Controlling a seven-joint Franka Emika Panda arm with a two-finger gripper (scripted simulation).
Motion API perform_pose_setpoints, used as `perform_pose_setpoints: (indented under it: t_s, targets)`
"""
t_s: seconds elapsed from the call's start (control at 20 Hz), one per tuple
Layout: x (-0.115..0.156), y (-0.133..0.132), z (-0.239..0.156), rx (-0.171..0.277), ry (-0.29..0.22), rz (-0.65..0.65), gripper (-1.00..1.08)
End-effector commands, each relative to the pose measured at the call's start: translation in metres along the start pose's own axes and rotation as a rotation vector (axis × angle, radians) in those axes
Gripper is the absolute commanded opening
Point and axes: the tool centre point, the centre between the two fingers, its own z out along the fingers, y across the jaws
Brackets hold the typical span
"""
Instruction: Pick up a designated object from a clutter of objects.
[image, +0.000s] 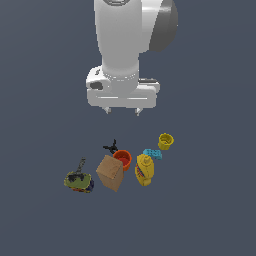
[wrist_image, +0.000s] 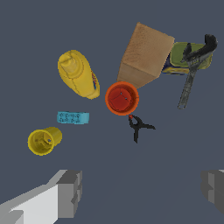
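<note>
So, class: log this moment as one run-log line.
phase: approach | hand: open, raised above clutter, holding nothing | target: small yellow flared-rim cup, untouched beside light-blue brick

Wrist view's edge crops both claw fingers (wrist_image: 65, 192).

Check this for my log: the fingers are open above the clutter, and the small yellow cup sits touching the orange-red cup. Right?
One detail is wrong. The yellow cup does not touch the orange-red cup; it stands apart at the edge of the group, with the light-blue brick nearest it, as the wrist view shows. The fingers are open above the clutter, holding nothing.
</note>
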Motion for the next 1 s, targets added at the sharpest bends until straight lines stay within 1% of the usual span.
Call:
perform_pose_setpoints:
  t_s: [0.0,0.15,0.5,0.75,0.95]
  targets:
    - [0.0,0.0,0.0,0.0,0.0,0.0,1.0]
    - [0.0,-0.002,0.001,-0.004,-0.001,-0.007,1.0]
    - [-0.001,-0.012,0.003,-0.03,-0.011,-0.049,1.0]
    - [-0.001,-0.012,0.004,-0.03,-0.011,-0.048,1.0]
    - [0.001,-0.02,0.012,-0.033,-0.007,-0.059,1.0]
